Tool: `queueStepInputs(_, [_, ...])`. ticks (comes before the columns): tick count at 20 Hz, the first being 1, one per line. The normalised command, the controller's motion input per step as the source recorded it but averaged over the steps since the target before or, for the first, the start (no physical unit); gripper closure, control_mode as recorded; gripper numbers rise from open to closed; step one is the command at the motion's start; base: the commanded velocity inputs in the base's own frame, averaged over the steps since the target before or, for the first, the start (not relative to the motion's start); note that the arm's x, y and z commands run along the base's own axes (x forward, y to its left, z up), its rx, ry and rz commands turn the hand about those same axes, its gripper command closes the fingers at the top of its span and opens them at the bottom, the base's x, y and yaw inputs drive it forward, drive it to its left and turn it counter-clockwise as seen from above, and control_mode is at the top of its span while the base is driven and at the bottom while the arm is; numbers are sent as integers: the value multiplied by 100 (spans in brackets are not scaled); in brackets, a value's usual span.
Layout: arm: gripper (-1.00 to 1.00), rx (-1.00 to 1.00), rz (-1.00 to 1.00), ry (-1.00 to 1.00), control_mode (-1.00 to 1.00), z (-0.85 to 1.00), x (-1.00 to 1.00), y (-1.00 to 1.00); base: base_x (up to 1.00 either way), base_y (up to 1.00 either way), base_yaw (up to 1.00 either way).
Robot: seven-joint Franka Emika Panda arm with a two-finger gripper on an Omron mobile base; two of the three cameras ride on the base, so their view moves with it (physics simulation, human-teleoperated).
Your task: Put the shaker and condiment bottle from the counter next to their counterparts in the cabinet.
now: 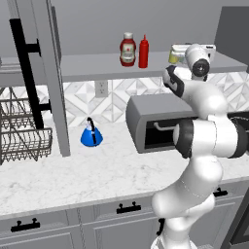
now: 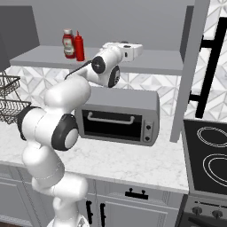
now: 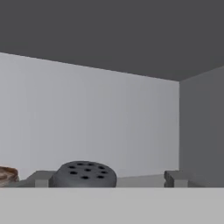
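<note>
From the left base view, the arm reaches up over the toaster oven (image 1: 160,121) to the long grey shelf (image 1: 97,65) of the cabinet (image 1: 53,78). The gripper (image 1: 194,48) sits at the right part of the shelf, just beside a small yellow shaker (image 1: 173,54) that peeks out at its left. Further left on the shelf, the condiment bottle (image 1: 143,51) stands upright, touching or nearly touching the wider ketchup bottle (image 1: 128,49). On the worktop (image 1: 97,170) below, a blue kettle (image 1: 91,133) stands near the open cabinet door (image 1: 29,78), with a wire dish rack (image 1: 22,131) at the far left.

From the right base view, the gripper (image 2: 131,51) lies level over the shelf (image 2: 155,62), well to the right of the two red bottles. The condiment bottle (image 2: 79,46) stands just right of the ketchup bottle (image 2: 68,43). The toaster oven (image 2: 117,117) rests on the worktop (image 2: 124,162), and a black stovetop (image 2: 208,155) lies at the right.

In the hand view, the shaker (image 3: 83,174) shows its grey cap with dark holes, low between the two fingers (image 3: 41,178), which stand spread to either side of it. Whether they touch the shaker, I cannot tell. A brownish edge of something unclear (image 3: 6,175) sits at the far left. Behind is the cabinet's grey back wall (image 3: 109,118).
</note>
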Motion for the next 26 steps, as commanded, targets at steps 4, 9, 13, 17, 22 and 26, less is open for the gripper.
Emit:
queueStepInputs(4, [-100,0,5,-21,-100,17,-67,0,0,0,0])
queueStepInputs(9, [-100,0,7,-14,-100,27,-91,0,0,0,0])
queueStepInputs(13, [-100,-2,1,2,-100,24,-100,-2,0,0,0])
queueStepInputs(17, [-100,-9,3,17,-100,18,-100,-18,0,0,0])
queueStepInputs(22, [-100,-20,9,32,-100,28,-100,-7,0,0,0])
queueStepInputs(26, [-100,-21,14,29,-100,14,-100,-7,0,0,0])
